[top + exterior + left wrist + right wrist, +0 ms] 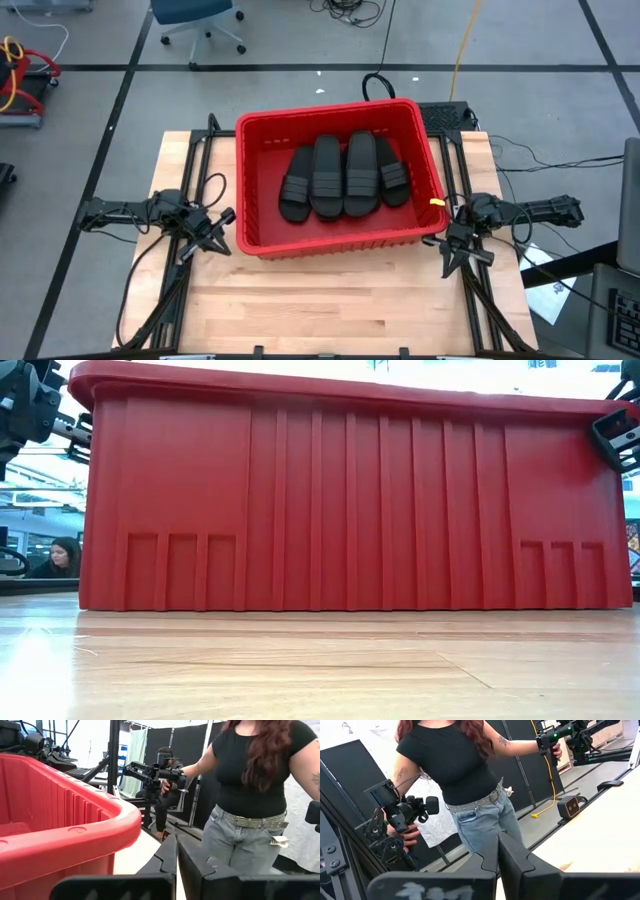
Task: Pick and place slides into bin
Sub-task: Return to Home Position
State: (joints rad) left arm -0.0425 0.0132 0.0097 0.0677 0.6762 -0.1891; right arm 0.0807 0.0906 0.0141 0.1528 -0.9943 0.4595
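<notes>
Several black slides (345, 175) lie side by side on the floor of the red bin (262, 240), which stands at the table's far middle. The bin's near wall (350, 510) fills the low view; its rim shows in the left wrist view (65, 832). My left gripper (222, 240) is shut and empty, just left of the bin's near left corner. My right gripper (452, 255) is shut and empty, just right of the bin's near right corner. Their shut fingers show in the left wrist view (176, 865) and the right wrist view (497, 865).
Bare wooden table top (330, 300) lies in front of the bin. A person (250, 785) stands beyond the table's near edge, hands on two leader arms. Another person (60, 557) sits behind the table. A yellow tag (437, 202) sits on the bin's right rim.
</notes>
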